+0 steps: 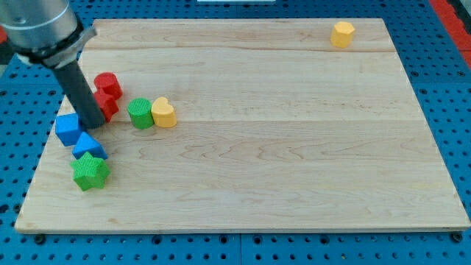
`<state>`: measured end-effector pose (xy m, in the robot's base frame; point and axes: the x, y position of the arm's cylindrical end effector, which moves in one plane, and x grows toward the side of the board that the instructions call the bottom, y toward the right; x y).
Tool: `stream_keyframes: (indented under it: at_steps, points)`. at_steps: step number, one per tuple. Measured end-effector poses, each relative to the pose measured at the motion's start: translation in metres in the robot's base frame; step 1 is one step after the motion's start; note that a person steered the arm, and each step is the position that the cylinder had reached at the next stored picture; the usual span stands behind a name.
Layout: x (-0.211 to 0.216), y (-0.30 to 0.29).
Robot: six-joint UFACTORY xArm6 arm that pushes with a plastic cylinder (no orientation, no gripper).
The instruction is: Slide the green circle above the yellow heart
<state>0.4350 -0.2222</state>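
Position: my tip rests on the board at the view's left; it is a bare rod, with nothing to spread or pinch. The green circle sits just to the view's right of my tip, touching the yellow heart beyond it. Red blocks crowd just above my tip; blue blocks lie beside and below it. Risk: a rightward push likely drives circle and heart together. A careless approach may also drag red blocks along.
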Motion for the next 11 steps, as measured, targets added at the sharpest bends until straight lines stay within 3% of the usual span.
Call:
stream_keyframes:
  at_steps: [1, 3, 6, 8, 9, 10, 11]
  points:
    - [-0.031, 0.022]
    - [0.006, 0.022]
    - [-0.029, 0.093]
    - [0.030, 0.127]
    - [0.067, 0.092]
    - [0.077, 0.092]
    - [0.038, 0.118]
